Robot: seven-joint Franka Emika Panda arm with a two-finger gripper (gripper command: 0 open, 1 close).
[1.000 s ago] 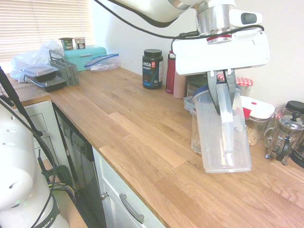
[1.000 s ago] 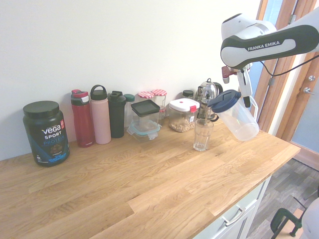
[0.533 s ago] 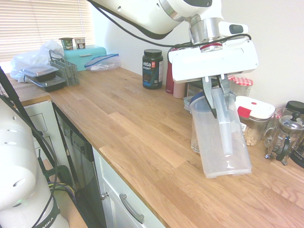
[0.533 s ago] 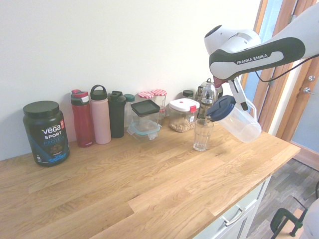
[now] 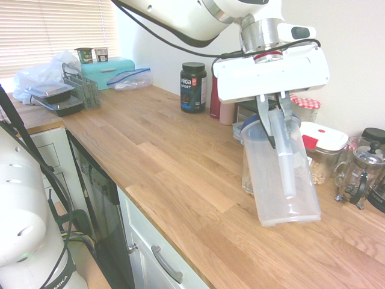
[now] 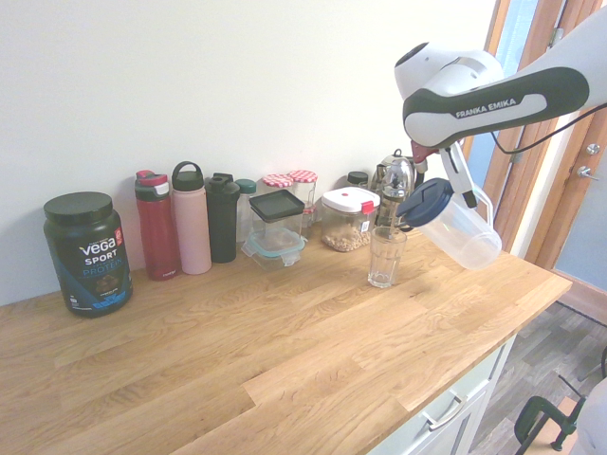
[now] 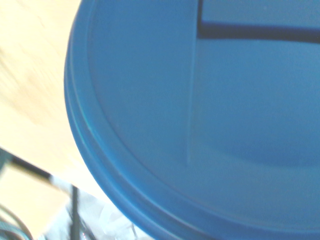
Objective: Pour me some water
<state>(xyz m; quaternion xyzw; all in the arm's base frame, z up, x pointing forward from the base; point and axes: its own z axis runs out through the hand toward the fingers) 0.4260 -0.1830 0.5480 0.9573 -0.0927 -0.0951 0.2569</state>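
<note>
a wooden counter [image 6: 285, 360] is seen along a pale wall, with a white arm [image 6: 503, 90] reaching in above it. a clear plastic jug [image 6: 460, 232] with a blue lid [image 6: 424, 201] is held in the air by the gripper [image 5: 274, 117], whose jaws are clenched on the jug's handle [image 5: 283, 156]. the jug is tipped steeply, lid end lowered toward a clear glass [image 6: 386, 257] that stands upright on the counter; the lid's edge is just above the glass rim, and whether the two touch cannot be told. no stream of water can be made out between them, and the jug looks nearly empty. in the wrist view almost the whole picture is filled by the blue lid (blurred, with a dark slot near one edge). behind the glass, along the wall, a row of things is lined up: a black vega tub [image 6: 85, 253], a red bottle [image 6: 156, 226], a pink bottle [image 6: 191, 218], a black bottle [image 6: 223, 217], a glass box [image 6: 276, 226] with a dark lid, two jars [image 6: 292, 190] with red checked lids, a canister [image 6: 348, 219] with a white lid, and a french press [image 6: 394, 182]. at the far end of the counter in the first exterior view, a teal box [image 5: 108, 72], a zip bag [image 5: 129, 78] and some stacked trays [image 5: 57, 99] are seen near a window with blinds.
</note>
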